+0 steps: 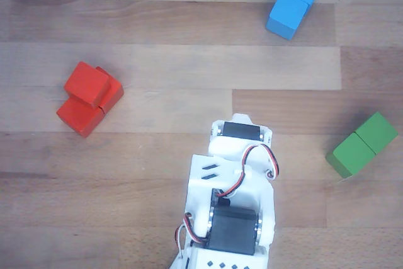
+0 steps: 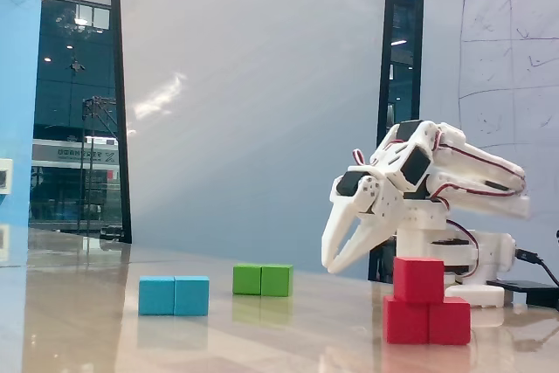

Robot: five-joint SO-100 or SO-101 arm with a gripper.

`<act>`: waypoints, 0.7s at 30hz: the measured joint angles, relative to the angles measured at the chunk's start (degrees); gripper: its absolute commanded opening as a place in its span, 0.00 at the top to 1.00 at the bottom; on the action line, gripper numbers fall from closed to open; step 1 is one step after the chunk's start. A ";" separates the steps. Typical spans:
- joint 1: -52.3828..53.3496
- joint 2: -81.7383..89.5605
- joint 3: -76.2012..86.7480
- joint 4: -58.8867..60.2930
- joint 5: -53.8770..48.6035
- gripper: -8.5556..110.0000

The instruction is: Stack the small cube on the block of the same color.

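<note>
Where table is pale wood | glossy tabletop, whiteboard behind

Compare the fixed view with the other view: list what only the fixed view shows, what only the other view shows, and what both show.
Only the fixed view clearly shows the gripper's fingers, shut and holding nothing, plus the glass wall and whiteboard behind. Only the other view looks straight down, showing the wooden tabletop and how each block is angled on it; the gripper is seen from above. Both show the small cube sitting on the red block, the blue block, the green block and part of the arm and gripper.
</note>
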 measured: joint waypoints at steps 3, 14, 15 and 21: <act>0.00 3.08 1.23 0.00 0.00 0.93; 0.00 4.22 1.67 0.00 0.00 0.93; 0.00 4.22 1.67 0.00 0.00 0.93; 0.00 4.22 1.67 2.46 0.00 0.93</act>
